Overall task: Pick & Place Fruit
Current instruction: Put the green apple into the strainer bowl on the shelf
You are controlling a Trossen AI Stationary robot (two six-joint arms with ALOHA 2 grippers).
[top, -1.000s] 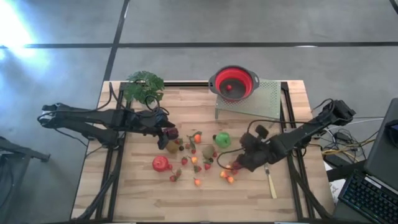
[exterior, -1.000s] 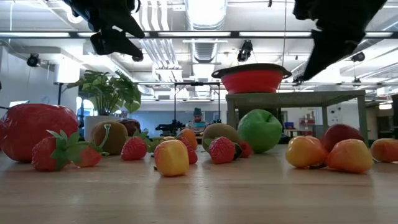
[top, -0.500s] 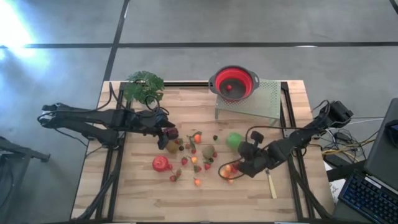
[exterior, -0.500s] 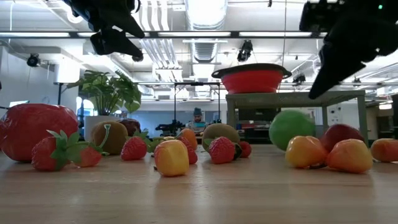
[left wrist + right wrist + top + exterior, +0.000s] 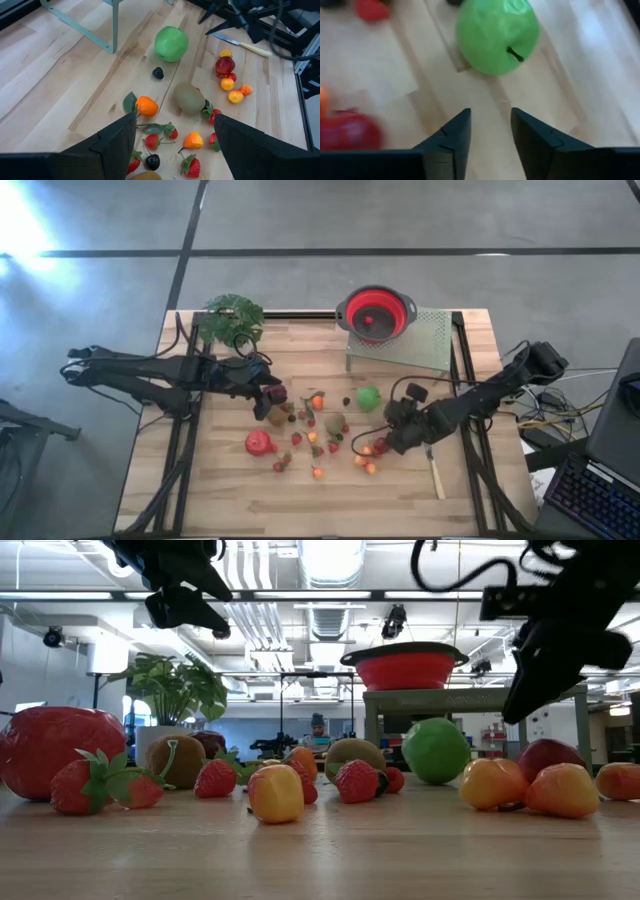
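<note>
With nothing between its parted fingers, the right gripper [image 5: 392, 425] faces the loose green apple [image 5: 369, 398] lying on the tabletop [image 5: 220, 490] near the scattered fruit [image 5: 318, 442], so a slightly off-centre approach could nudge it rolling away.

I can read no text, label, brand, number or sign on anything around me, on the table or in the room behind.

Small toy fruits [image 5: 318, 430] lie scattered mid-table, a green apple [image 5: 369, 397] slightly apart.
</note>
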